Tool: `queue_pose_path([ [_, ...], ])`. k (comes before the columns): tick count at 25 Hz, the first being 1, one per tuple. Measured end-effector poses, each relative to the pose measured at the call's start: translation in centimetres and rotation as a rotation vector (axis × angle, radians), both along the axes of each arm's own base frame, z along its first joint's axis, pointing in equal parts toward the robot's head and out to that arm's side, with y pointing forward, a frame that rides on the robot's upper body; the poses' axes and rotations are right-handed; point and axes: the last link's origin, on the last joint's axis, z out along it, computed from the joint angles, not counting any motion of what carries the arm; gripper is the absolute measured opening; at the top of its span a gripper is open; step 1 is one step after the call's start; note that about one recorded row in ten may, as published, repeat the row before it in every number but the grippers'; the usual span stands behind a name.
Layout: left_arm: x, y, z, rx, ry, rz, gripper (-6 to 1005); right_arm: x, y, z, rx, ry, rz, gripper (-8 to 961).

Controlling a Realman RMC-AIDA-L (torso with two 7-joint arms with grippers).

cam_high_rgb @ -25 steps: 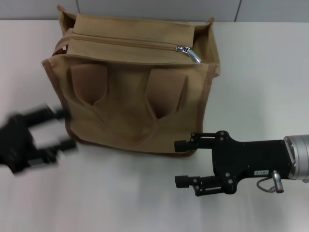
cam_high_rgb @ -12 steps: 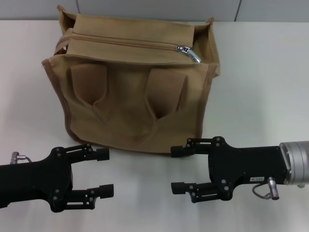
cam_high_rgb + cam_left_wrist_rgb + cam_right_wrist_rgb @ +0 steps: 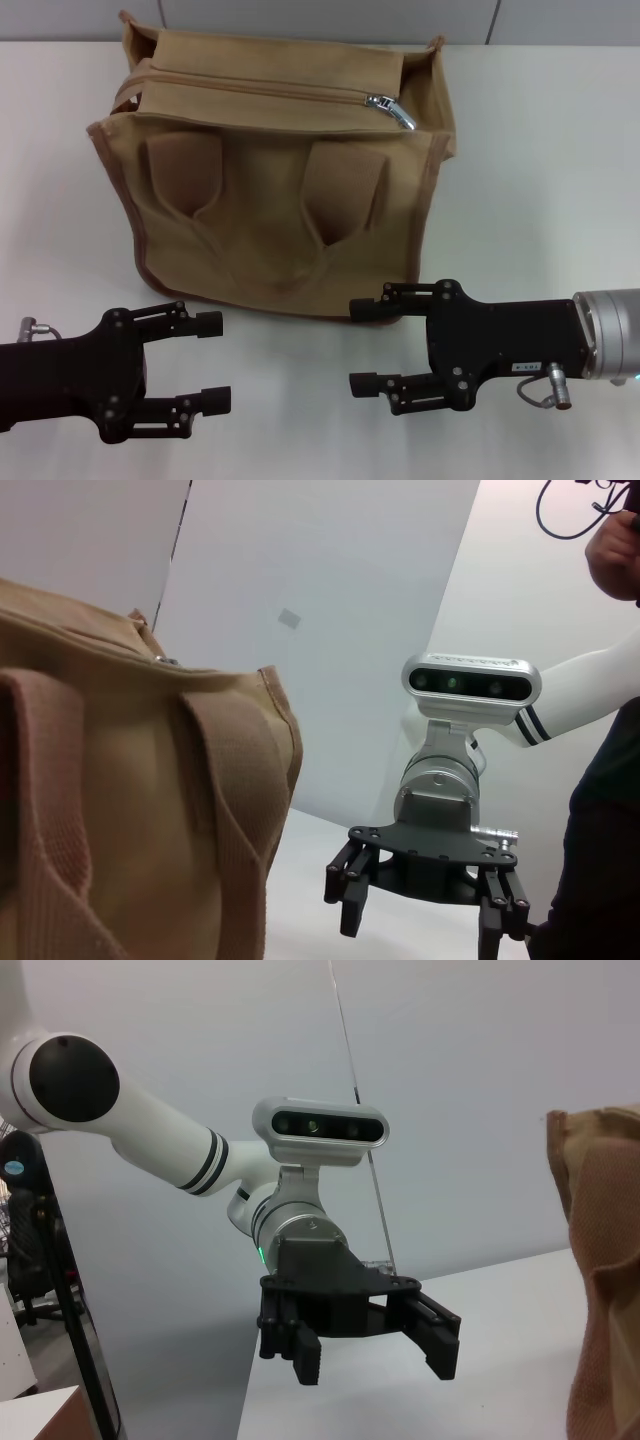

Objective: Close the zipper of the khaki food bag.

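The khaki food bag [image 3: 270, 190] stands upright on the white table, its two strap handles facing me. The zipper [image 3: 260, 90] runs across its top panel, and the silver pull tab [image 3: 392, 109] lies at the right end. My left gripper [image 3: 213, 362] is open and empty, low on the table in front of the bag's left corner. My right gripper [image 3: 361, 347] is open and empty in front of the bag's right corner, facing the left one. Neither touches the bag. The left wrist view shows the bag's front [image 3: 130, 810] and the right gripper [image 3: 430, 915] beyond it.
The white table [image 3: 530, 150] runs out to both sides of the bag, with a grey wall behind it. The right wrist view shows the left arm's gripper [image 3: 370, 1355] and the bag's edge [image 3: 600, 1260]. A person stands at the edge of the left wrist view [image 3: 605, 810].
My left arm swung in from the far left and now lies in front of the bag, facing the right gripper. My right gripper shifted slightly left and down. The bag has not moved.
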Motion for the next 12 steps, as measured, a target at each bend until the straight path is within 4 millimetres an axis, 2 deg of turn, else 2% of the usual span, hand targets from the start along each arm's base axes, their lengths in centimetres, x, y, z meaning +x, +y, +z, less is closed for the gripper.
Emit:
queue_pose_path([
  [12, 0.04, 0.09, 0.06, -0.002, 0.002, -0.004, 805, -0.08, 0.07, 0.00, 0.003, 0.003, -0.001, 751],
])
